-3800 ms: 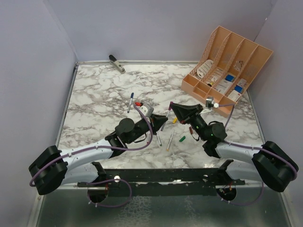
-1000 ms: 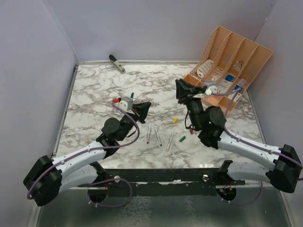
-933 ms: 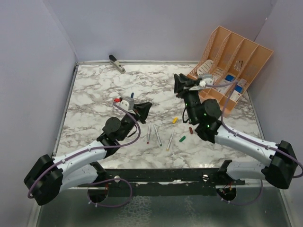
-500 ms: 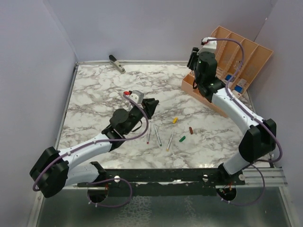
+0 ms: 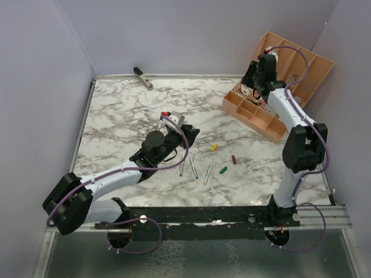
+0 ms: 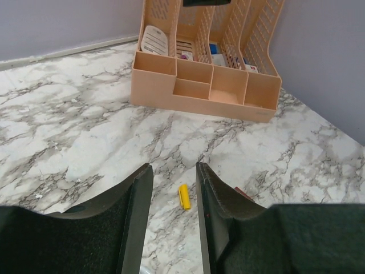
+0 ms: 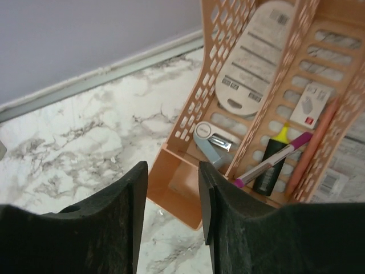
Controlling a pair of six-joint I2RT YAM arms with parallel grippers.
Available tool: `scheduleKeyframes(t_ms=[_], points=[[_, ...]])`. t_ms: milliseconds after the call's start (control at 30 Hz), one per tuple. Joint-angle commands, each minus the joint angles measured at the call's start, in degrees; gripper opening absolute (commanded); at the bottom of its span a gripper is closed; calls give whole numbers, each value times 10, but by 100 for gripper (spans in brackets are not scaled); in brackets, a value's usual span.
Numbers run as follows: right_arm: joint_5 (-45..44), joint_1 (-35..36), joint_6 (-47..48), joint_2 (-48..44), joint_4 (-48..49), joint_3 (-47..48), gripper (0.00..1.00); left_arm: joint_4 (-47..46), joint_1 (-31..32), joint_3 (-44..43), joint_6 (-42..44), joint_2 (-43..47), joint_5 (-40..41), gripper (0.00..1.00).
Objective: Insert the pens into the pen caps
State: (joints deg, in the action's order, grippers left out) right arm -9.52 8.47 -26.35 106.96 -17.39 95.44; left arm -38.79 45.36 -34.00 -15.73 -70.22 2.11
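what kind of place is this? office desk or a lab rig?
Probably a lab robot cell, not an office: a marble-pattern tabletop boxed in by plain purple walls, two arms bolted at its edge, and staged props, an orange organizer and loose pens.

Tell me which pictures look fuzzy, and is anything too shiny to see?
Left wrist view: the black jaws look a bit soft, while the yellow cap and the orange organizer are sharp. Right wrist view: soft jaws, but the pen with the purple end is clear. Top view: even light, faint shadows, no glare on the marble table.
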Motion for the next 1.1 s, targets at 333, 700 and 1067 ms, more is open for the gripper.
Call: scheduleKeyframes(t_ms=[333,700,1067], points=[[7,-27,-66,35,-68,-19,32,37,-3,-1,2,7,-12,41],[-31,-40,-139,58,-125,-17,31,49,-2,8,3,15,-9,41],[-6,-58,-201,65,-110,-46,31,56,-3,11,2,16,-7,41]])
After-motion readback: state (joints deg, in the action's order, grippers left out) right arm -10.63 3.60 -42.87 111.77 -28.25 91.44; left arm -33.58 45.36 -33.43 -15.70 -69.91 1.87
